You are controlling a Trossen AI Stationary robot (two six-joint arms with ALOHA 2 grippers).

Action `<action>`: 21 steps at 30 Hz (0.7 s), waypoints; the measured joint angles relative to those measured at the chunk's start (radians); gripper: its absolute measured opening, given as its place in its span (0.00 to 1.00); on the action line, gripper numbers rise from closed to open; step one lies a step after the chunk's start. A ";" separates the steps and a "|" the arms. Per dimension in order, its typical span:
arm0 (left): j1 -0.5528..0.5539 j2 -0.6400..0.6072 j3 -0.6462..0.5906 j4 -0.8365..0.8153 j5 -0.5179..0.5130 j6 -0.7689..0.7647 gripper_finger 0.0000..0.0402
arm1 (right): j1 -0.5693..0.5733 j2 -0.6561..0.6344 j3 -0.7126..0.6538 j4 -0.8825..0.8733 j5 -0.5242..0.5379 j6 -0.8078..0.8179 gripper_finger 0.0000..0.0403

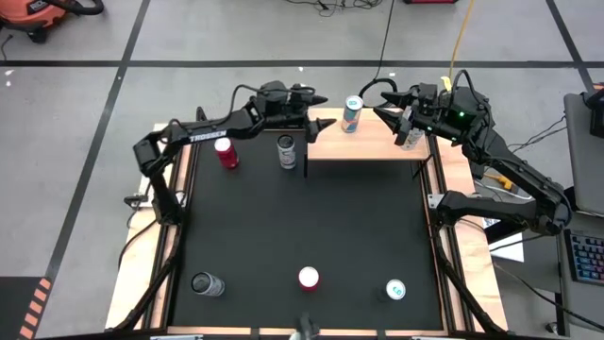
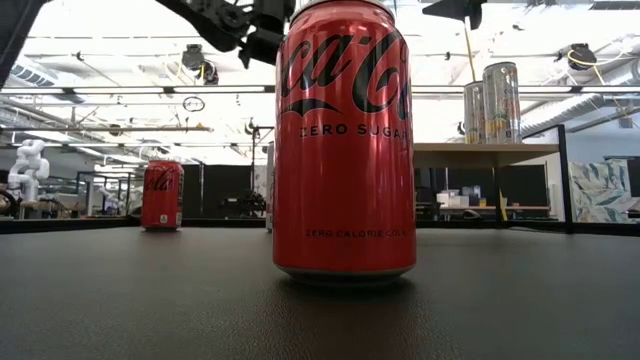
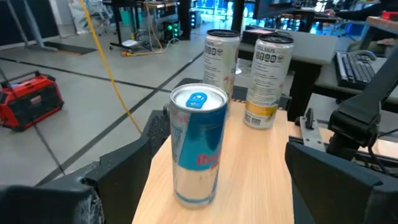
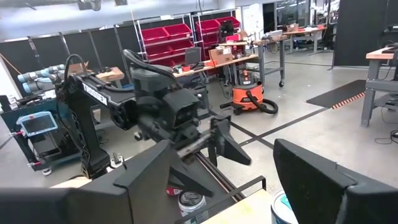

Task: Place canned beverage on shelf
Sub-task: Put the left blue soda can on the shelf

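Note:
The shelf (image 1: pixel 368 146) is a pale-wood board at the table's far right. A blue-and-silver can (image 1: pixel 352 113) stands upright on its base near the shelf's far left corner. My left gripper (image 1: pixel 326 112) is open, level with the can at the shelf's left edge. In the left wrist view its fingers (image 3: pixel 127 165) stand on either side of the can (image 3: pixel 198 149), apart from it. My right gripper (image 1: pixel 383 106) is open and empty, just right of the can, pointing at it. Two tall cans (image 1: pixel 411 138) stand on the shelf's right part under the right arm.
A red can (image 1: pixel 226 152) and a silver can (image 1: pixel 286 151) stand on the black table left of the shelf. Near the table's near edge are a grey can (image 1: pixel 206 283), a red can (image 1: pixel 309 278) and a blue-topped can (image 1: pixel 394 289). The two grippers face each other closely.

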 joint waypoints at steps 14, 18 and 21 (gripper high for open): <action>0.042 0.146 0.122 -0.007 0.017 -0.002 0.92 | 0.000 0.000 0.000 -0.027 -0.001 -0.002 0.66; 0.049 0.145 0.122 0.007 0.016 -0.001 0.90 | 0.000 0.000 0.000 -0.030 -0.001 -0.003 0.66; 0.051 0.145 0.122 0.007 0.016 0.016 0.86 | 0.000 0.000 0.000 -0.030 -0.001 -0.002 0.66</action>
